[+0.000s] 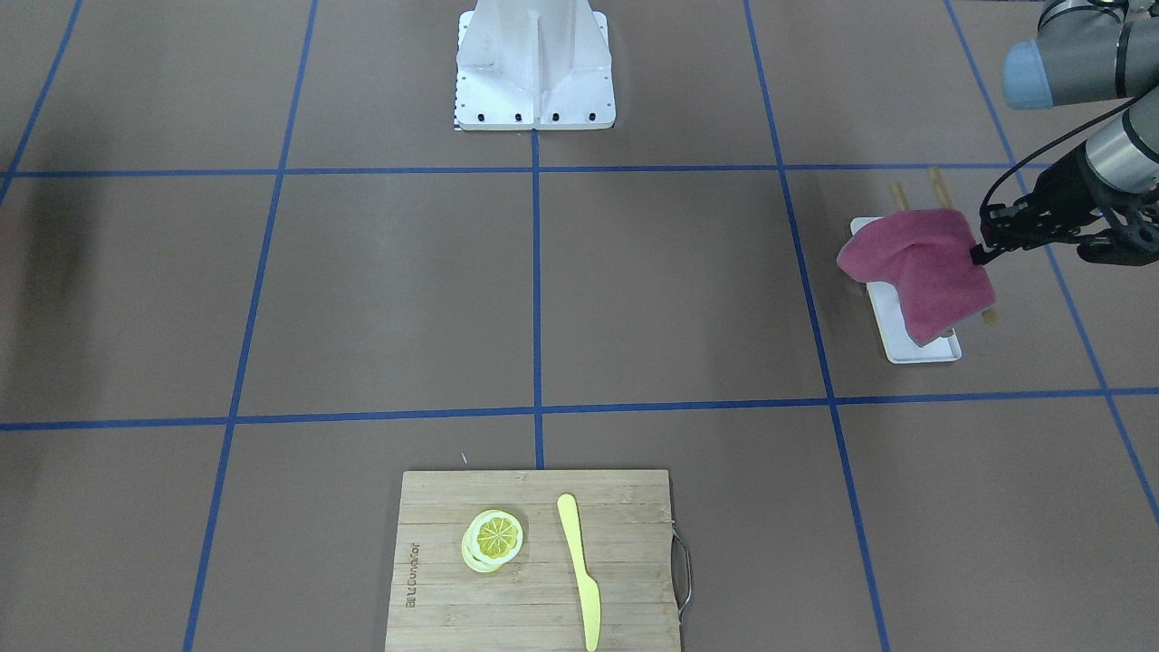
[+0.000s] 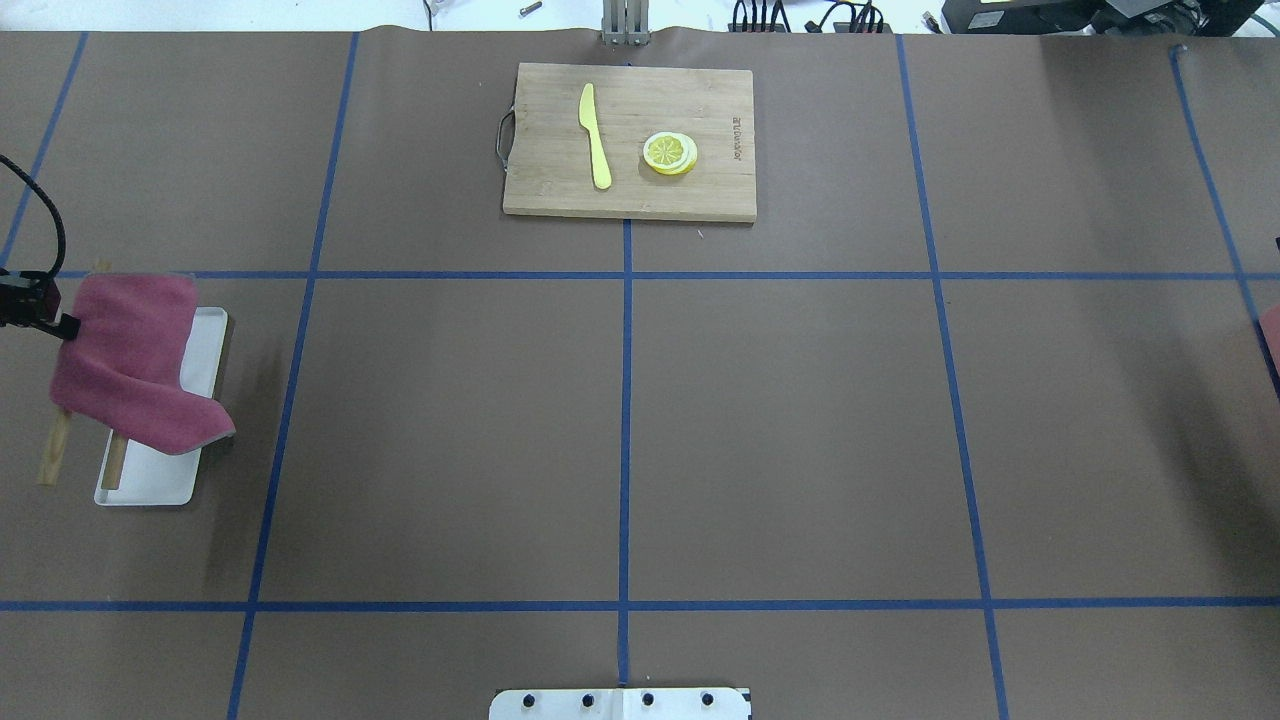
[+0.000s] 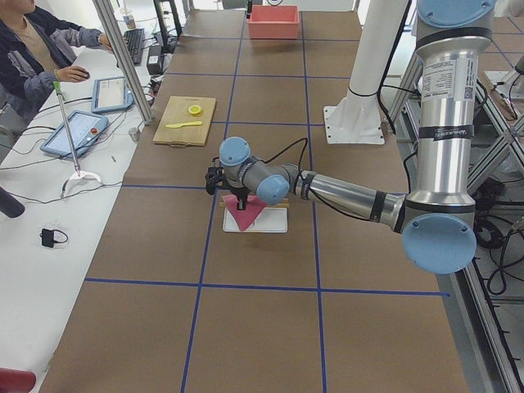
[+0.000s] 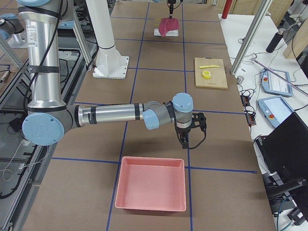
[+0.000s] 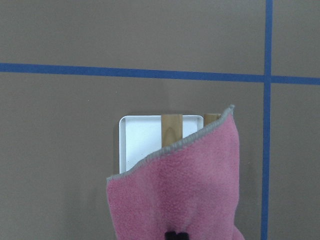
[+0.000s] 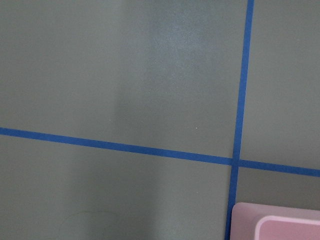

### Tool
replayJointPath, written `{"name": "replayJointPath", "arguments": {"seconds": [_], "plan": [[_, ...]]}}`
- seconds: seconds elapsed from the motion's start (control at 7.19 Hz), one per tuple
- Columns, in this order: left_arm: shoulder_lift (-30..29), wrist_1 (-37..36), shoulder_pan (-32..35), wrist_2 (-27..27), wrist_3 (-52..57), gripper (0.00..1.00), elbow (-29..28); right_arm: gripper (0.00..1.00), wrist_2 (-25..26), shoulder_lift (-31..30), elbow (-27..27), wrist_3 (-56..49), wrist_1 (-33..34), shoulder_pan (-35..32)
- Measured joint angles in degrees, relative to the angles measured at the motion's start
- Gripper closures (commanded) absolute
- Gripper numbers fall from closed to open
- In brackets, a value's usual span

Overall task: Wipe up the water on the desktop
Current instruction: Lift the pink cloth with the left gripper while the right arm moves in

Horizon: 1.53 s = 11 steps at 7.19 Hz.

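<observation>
The brown desktop with blue tape lines fills the overhead view; I see no water on it. My left gripper is shut on one edge of a pink cloth. The cloth hangs over a white tray and two wooden sticks. In the overhead view the gripper holds the cloth at the far left. The left wrist view shows the cloth above the tray. My right gripper points down at the desktop; I cannot tell whether it is open or shut.
A bamboo cutting board with a yellow knife and lemon slices lies at the far edge. A pink bin sits near the right gripper. The robot's white base stands at the near middle.
</observation>
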<state>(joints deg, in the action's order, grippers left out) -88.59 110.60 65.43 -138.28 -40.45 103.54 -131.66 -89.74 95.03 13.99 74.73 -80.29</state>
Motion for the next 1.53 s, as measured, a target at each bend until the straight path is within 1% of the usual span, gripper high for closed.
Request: {"name": "replayJointPath", "arguments": {"seconds": [0.14,0.42,0.56,0.7,0.84,1.11,1.25,1.53], "plan": [[0.05,-0.25,0.25,-0.73,-0.03,1.0,0.57,0.0,0.0,0.0,0.03,0.04,-0.01,0.0],[-0.14,-2.02,0.95,-4.27,-0.06,1.0,2.8,0.0,0.05,0.0,0.06,0.06,-0.02,0.03],[-0.47,-3.88,1.58,-5.16,-0.06,1.0,4.52,0.0,0.07,0.01,0.06,0.09,-0.02,0.05],[-1.63,-7.26,2.25,-5.67,-0.06,1.0,6.69,0.0,0.07,0.1,0.07,0.13,-0.01,0.05],[-4.11,-11.46,2.73,-6.0,-0.06,1.0,8.48,0.0,0.03,0.25,0.07,0.14,0.01,0.08],[-11.23,-18.6,3.1,-6.18,-1.06,1.0,9.83,0.0,-0.45,1.05,0.07,0.18,-0.01,0.95],[-15.6,-20.73,3.01,-6.18,-4.32,1.0,9.71,0.0,-1.02,1.98,0.14,0.81,-0.02,2.1],[-24.28,-21.99,2.26,-6.19,-14.37,1.0,8.45,0.0,-1.46,5.73,0.36,6.29,-0.08,6.01]]}}
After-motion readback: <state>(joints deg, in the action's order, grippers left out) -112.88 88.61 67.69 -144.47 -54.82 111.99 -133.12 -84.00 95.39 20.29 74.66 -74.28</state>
